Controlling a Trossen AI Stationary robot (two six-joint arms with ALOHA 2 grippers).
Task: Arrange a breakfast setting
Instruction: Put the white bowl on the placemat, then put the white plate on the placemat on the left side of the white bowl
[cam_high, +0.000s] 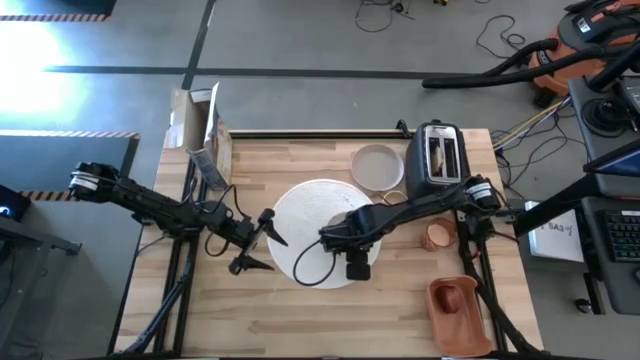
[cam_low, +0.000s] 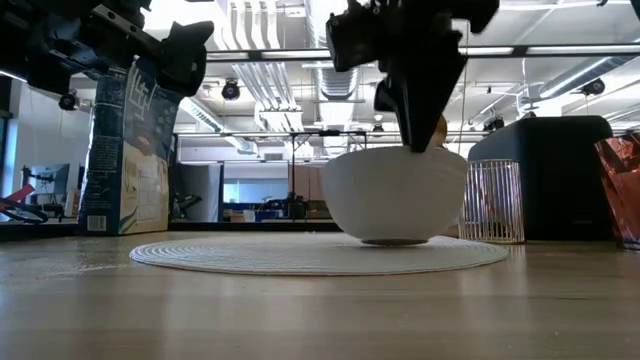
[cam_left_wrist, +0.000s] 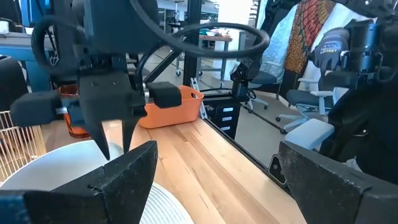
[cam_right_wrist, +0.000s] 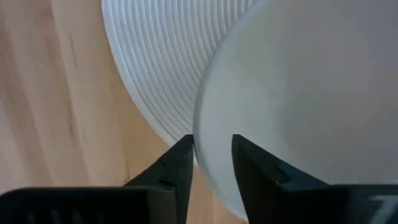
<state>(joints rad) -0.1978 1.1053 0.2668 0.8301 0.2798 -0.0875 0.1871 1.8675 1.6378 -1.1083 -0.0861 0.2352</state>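
A small white bowl (cam_low: 395, 195) sits by its foot on the large round white plate (cam_low: 320, 253), which is flat and ribbed and lies mid-table (cam_high: 300, 215). My right gripper (cam_right_wrist: 211, 155) points down at the bowl's rim (cam_right_wrist: 200, 134). It is open, with one finger outside the rim and one inside the bowl. In the low view it shows at the bowl's top right (cam_low: 425, 135). My left gripper (cam_high: 265, 240) waits level at the plate's left edge, wide open and holding nothing (cam_left_wrist: 211, 180).
A black toaster (cam_high: 440, 155) and a pale round dish (cam_high: 377, 168) stand at the far right. A small red cup (cam_high: 438, 237) and an orange container (cam_high: 455, 305) are on the right. A cereal box (cam_high: 200, 130) stands far left. A wire rack (cam_low: 490, 200) is behind the bowl.
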